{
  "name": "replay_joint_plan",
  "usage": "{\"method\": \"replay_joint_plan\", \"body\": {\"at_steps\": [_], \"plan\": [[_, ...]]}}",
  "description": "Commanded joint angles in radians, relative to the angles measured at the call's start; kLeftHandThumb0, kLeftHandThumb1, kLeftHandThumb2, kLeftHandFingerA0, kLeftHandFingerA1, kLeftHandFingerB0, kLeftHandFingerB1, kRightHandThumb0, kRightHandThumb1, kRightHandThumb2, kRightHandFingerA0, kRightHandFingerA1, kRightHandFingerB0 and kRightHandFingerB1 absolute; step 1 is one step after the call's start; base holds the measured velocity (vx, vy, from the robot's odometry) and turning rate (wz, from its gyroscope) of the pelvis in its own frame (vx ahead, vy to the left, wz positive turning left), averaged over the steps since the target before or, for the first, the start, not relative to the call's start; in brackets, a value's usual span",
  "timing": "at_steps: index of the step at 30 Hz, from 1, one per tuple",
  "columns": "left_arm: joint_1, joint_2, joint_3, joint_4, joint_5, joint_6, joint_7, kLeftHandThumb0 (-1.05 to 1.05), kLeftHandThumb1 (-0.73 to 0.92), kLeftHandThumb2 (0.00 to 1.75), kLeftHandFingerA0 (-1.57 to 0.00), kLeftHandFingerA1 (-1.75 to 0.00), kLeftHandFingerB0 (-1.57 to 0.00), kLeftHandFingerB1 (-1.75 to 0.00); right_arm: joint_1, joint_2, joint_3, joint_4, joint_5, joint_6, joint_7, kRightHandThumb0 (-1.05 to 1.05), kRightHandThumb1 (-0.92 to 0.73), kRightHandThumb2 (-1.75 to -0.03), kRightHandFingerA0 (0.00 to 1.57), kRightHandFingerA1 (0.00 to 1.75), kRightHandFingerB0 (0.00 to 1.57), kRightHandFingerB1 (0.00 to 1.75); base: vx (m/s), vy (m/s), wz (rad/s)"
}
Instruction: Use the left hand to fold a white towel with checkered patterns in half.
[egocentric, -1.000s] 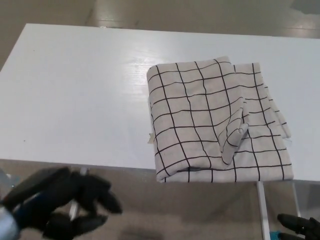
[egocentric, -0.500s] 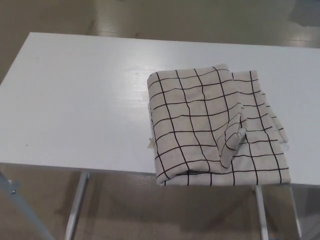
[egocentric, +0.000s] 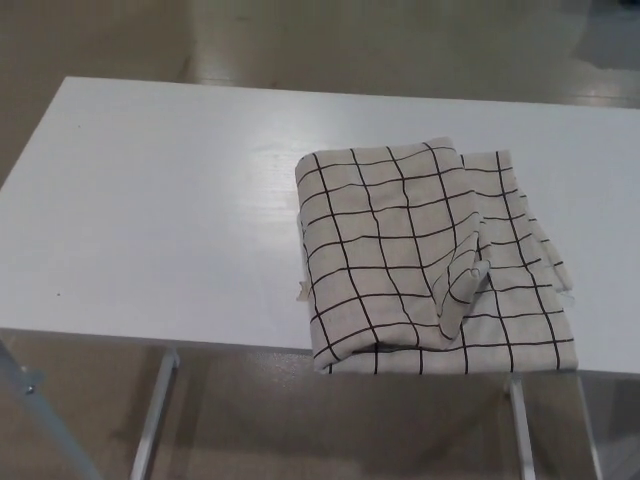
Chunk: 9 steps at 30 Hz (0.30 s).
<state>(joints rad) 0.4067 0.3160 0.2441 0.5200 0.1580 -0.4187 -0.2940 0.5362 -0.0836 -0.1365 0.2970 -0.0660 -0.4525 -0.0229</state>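
Observation:
A white towel with a black checkered pattern (egocentric: 420, 260) lies folded over itself on the white table (egocentric: 170, 210), right of centre. Its front edge hangs slightly past the table's near edge. A small fold of cloth sticks up near its middle right. A lower layer shows along the towel's right side. Neither of my hands shows in the head view.
The table's metal legs (egocentric: 155, 420) stand below the near edge, with another leg (egocentric: 520, 430) under the towel's right side. A grey bar (egocentric: 40, 415) crosses the lower left corner. Tan floor lies around the table.
Both hands, seen low in the picture a second ago, have dropped out of view. The whole picture has shifted down a little; the towel itself has not moved.

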Motion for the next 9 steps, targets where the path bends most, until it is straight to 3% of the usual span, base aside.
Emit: {"method": "replay_joint_plan", "body": {"at_steps": [1,9], "plan": [[-0.022,0.021,-0.031,0.07,0.058,-0.15,0.142,-0.75,0.89,0.67,-0.44,-0.34,-0.47,-0.34,0.015,-0.033,0.01,-0.07,-0.024,0.077,0.01,-0.28,-0.66,-0.6,0.62,0.65,0.65,0.58,0.0,0.0,0.0],[-0.044,0.033,-0.046,0.117,0.038,-0.198,0.173,-0.73,0.89,0.67,-0.44,-0.34,-0.47,-0.34,-0.011,-0.025,0.016,-0.056,-0.008,0.075,0.002,-0.26,-0.66,-0.59,0.61,0.66,0.66,0.59,0.0,0.0,0.0]]}}
